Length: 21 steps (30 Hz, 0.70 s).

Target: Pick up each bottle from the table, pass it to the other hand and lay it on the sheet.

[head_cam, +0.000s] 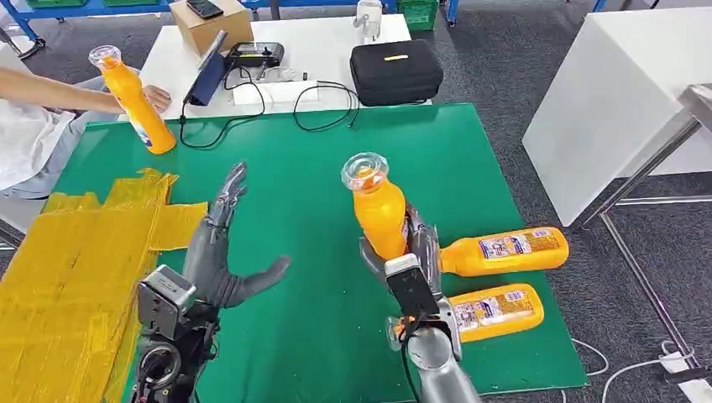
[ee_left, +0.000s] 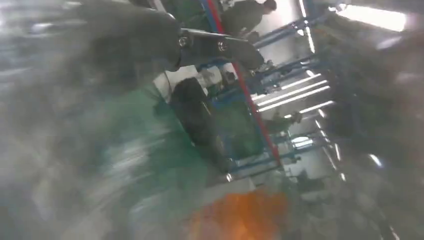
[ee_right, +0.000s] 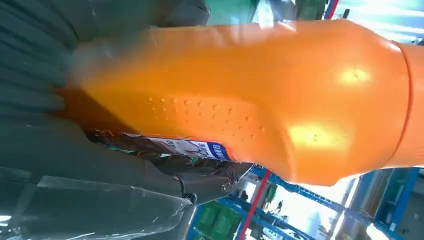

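Right hand [head_cam: 403, 256], just right of centre in the head view, wrapped around the lower body of an upright orange plastic bottle with a clear cap [head_cam: 376, 208], lifted above the green table mat [head_cam: 470, 159]; cap uppermost, fingers closed on both sides. In the right wrist view, same orange bottle [ee_right: 260, 95] pressed close against the grey ribbed cover and thumb [ee_right: 75, 165], label edge showing under the fingers.

Left hand [head_cam: 225, 252], lower left of centre, spread wide and holding nothing, dark fingers [head_cam: 228, 191] pointing up the frame, thumb stretched toward the held bottle, clear gap between the two. Left wrist view heavily blurred; hand state not readable there.

Two more orange bottles lying on their sides on the mat at lower right: upper labelled bottle [head_cam: 504, 249] just beside the right hand, lower labelled bottle [head_cam: 497, 311] just beside the right wrist.

Crumpled yellow sheet [head_cam: 75, 269] spread over the left edge of the mat, near the left arm.

At upper left, a person's hand [head_cam: 156, 97] behind a fourth orange bottle [head_cam: 134, 101], standing, base on the mat corner.

Black zip case [head_cam: 395, 71] on the white table [head_cam: 327, 42] at upper centre.
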Each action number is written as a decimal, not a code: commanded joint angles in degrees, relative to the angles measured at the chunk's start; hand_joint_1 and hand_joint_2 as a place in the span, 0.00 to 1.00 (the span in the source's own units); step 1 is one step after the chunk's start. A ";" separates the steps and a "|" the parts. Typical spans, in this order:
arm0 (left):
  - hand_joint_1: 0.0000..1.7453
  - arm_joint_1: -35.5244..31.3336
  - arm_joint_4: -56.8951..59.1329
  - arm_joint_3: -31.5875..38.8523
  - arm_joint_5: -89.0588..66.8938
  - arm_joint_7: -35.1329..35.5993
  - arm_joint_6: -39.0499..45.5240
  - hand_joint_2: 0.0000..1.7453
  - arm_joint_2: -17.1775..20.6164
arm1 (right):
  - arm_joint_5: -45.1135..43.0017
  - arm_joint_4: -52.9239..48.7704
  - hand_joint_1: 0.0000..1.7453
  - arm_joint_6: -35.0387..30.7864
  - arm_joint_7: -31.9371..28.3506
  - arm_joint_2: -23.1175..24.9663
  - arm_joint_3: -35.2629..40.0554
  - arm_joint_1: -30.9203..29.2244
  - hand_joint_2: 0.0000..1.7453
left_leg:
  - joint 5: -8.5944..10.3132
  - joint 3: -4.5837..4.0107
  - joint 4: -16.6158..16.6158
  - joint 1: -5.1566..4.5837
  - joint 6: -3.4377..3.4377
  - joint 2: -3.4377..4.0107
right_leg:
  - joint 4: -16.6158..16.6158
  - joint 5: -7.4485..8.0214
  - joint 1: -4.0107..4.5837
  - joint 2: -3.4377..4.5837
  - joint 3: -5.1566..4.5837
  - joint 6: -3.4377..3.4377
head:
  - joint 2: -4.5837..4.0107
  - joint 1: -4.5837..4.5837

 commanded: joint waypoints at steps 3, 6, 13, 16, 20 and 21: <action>0.00 -3.70 8.67 -9.80 4.36 4.58 -3.48 1.00 4.59 | -2.48 -0.22 1.00 5.94 -2.57 -0.03 0.95 -0.83 1.00 | -0.08 0.21 -0.03 0.02 0.01 -0.09 | -0.04 -0.10 0.02 -0.11 0.24 0.05 | -0.02 -0.02; 0.00 -7.35 12.66 -10.78 7.98 6.61 -5.56 1.00 5.06 | -0.74 3.70 1.00 8.85 -3.97 0.03 5.42 -1.98 1.00 | -0.04 0.17 -0.04 0.03 0.01 -0.10 | -0.07 -0.06 0.04 -0.12 0.22 0.05 | 0.00 0.00; 0.00 -8.91 13.61 -11.29 10.28 7.81 -6.20 1.00 5.35 | 0.75 6.87 1.00 8.21 -4.58 0.74 8.05 -2.76 1.00 | -0.03 0.15 -0.08 0.03 0.01 0.00 | -0.08 -0.02 0.05 -0.01 0.18 0.04 | 0.00 -0.02; 0.00 -9.50 15.31 -11.24 13.20 8.92 -7.49 1.00 5.71 | 2.30 9.38 1.00 7.23 -5.21 1.56 10.48 -3.38 1.00 | -0.02 0.09 -0.06 0.01 0.01 0.01 | -0.05 -0.02 0.04 0.02 0.12 0.03 | 0.00 0.00; 0.00 -10.06 17.61 -10.12 16.64 9.48 -7.54 1.00 5.79 | 3.54 9.88 1.00 6.02 -6.99 2.23 14.63 -3.13 1.00 | -0.02 0.10 -0.08 0.00 0.00 0.02 | -0.05 -0.02 0.02 0.03 0.12 0.02 | 0.00 0.00; 0.00 -10.29 18.12 -9.78 17.40 9.50 -7.43 1.00 5.85 | 4.05 9.95 1.00 5.83 -7.19 1.84 16.52 -3.23 1.00 | -0.01 0.08 -0.08 0.00 -0.01 0.03 | -0.05 -0.01 0.02 0.04 0.10 0.01 | 0.00 -0.02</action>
